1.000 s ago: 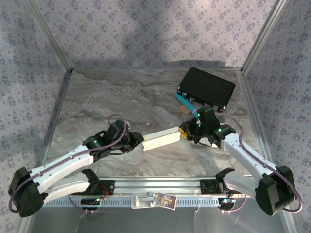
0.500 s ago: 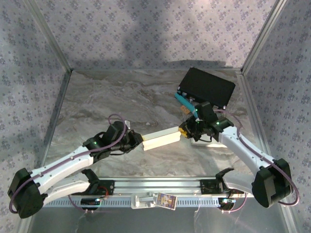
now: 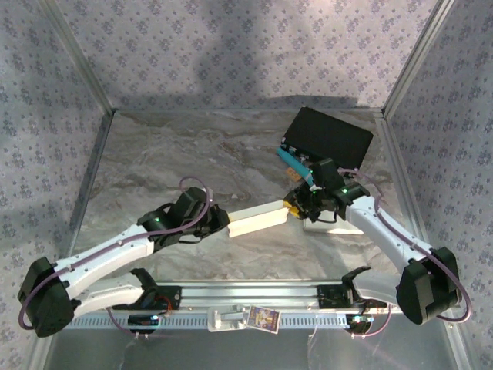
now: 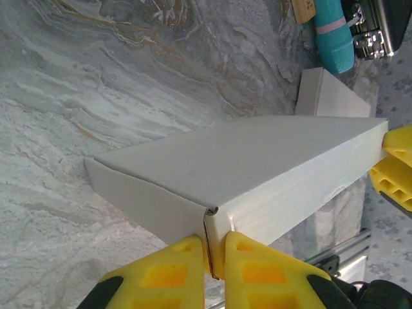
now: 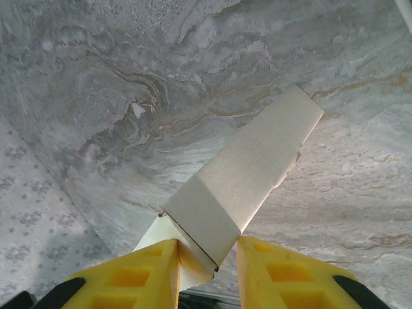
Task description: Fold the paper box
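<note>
"Looking down from above, where is the paper box (image 3: 258,220)?" asks one.

"Near the middle of the marbled table (image 3: 154,169), a long white box slanting between the two arms. The left gripper (image 3: 223,225) meets its left end and the right gripper (image 3: 291,206) its right end," says the other.

"How do the left fingers stand?"

"Almost shut. In the left wrist view the left gripper (image 4: 209,257) has its two yellow fingers (image 4: 161,273) pinched on the thin seam at the box's near corner, with barely a sliver between them. The paper box (image 4: 257,161) runs away from them towards the right gripper's yellow finger at the far end."

"And the right one?"

"Partly apart. In the right wrist view the right gripper (image 5: 206,264) has one yellow finger (image 5: 277,273) on each side of the box's end, and the paper box (image 5: 238,187) fills the gap. Both fingers sit close against the card. Whether they press on it I cannot tell."

"Is the box resting on the table?"

"I cannot tell that either."

"What lies around it?"

"A black case (image 3: 327,137) with metal latches at the far right, a teal cylinder (image 3: 296,163) just in front of it, and a loose white card piece (image 3: 320,225) on the table under the right arm, just beside the box's right end."
</note>
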Tool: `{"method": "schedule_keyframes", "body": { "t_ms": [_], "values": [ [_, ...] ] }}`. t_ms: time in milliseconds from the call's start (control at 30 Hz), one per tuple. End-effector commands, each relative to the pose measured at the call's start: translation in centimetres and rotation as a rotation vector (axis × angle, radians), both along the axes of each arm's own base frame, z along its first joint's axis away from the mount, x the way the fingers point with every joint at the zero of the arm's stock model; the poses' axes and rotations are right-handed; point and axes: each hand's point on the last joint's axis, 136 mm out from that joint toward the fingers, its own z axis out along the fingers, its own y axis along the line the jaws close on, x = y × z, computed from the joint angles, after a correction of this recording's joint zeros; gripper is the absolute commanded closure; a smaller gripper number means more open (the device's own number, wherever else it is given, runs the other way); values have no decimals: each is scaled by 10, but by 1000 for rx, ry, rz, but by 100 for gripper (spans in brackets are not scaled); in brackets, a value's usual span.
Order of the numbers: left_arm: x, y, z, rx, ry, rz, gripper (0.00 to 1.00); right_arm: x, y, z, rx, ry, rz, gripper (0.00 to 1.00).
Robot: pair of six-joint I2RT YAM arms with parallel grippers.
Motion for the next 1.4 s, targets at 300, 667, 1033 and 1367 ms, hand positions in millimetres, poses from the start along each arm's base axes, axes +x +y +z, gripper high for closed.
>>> {"method": "schedule_keyframes", "body": {
  "t_ms": [300, 667, 1033, 1367],
  "values": [
    [-17, 24, -39, 216, 61, -59, 89, -40, -14, -35, -89, 191, 65, 63],
    [-12, 24, -29, 246, -15, -104, 89, -22, -2, 18, 133, 85, -94, 42],
    [-35, 18, -35, 424, -204, -306, 89, -44, -41, 3, 63, 41, -60, 43],
    [-21, 13, -38, 414, -221, -233, 87, -40, -45, 0, -1, -10, 14, 45]
  ]
}}
